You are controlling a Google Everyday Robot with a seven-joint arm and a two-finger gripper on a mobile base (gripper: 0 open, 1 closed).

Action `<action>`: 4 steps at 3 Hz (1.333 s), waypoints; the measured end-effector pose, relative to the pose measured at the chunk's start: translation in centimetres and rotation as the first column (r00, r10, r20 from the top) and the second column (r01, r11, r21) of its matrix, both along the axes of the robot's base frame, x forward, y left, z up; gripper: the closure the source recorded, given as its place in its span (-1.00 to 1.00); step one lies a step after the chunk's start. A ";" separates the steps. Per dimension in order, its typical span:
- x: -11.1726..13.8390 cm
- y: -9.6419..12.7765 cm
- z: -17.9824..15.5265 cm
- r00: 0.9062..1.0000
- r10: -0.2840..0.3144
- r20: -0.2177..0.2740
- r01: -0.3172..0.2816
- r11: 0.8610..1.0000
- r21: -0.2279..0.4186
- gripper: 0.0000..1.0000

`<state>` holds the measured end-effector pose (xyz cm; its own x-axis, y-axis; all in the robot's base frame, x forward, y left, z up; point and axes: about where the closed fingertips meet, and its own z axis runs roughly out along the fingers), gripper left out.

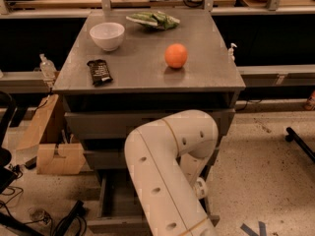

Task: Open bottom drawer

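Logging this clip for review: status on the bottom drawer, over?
No sight of end effector, hidden behind arm. Task's bottom drawer pulled out, inside showing. Same arm masks much of cabinet front.
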<state>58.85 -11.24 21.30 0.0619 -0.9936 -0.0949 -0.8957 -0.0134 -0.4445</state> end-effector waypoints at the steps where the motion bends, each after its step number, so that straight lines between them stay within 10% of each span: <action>1: 1.2 0.9 -2.4 0.994 -0.099 -0.047 0.098 0.995 -0.020 1.00; 3: 1.9 -0.2 -6.7 0.945 -0.275 -0.178 0.262 0.960 -0.093 1.00; 4: 1.2 -0.2 -7.1 0.936 -0.279 -0.214 0.261 0.959 -0.105 1.00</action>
<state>60.01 -11.41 14.24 -0.2241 -0.9746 -0.0008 -0.9464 0.2178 -0.2385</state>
